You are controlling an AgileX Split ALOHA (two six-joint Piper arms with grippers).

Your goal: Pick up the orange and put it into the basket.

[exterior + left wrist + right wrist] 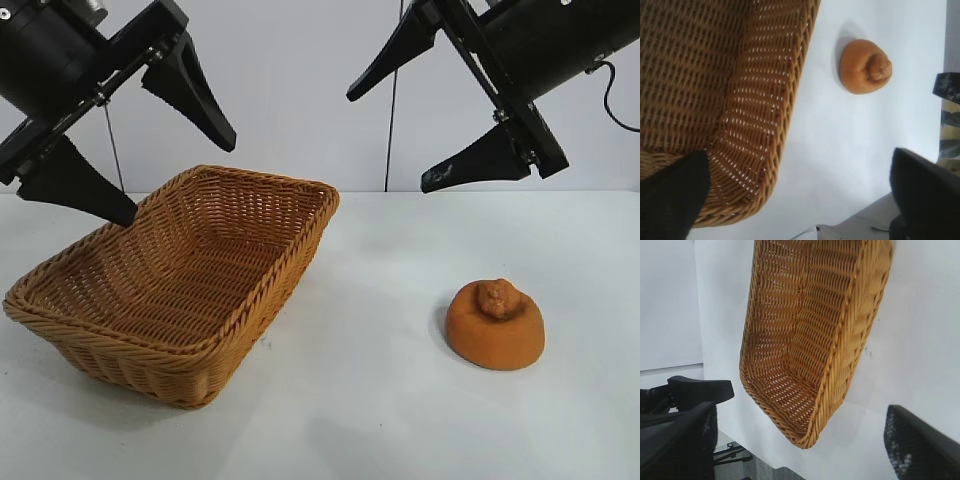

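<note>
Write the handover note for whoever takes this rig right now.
Left gripper: open, raised over the basket's left rim, holding nothing.
Right gripper: open, raised above the table between basket and orange, holding nothing.
Orange: on the table to the right of the basket, apart from it, knob up.
Basket: on the left, nothing in it.
Done: nothing yet.
Left: grasp the orange, probably with the right arm, carry it over and drop it into the basket.

woven wicker basket, matt rough-skinned orange, smooth white table
</note>
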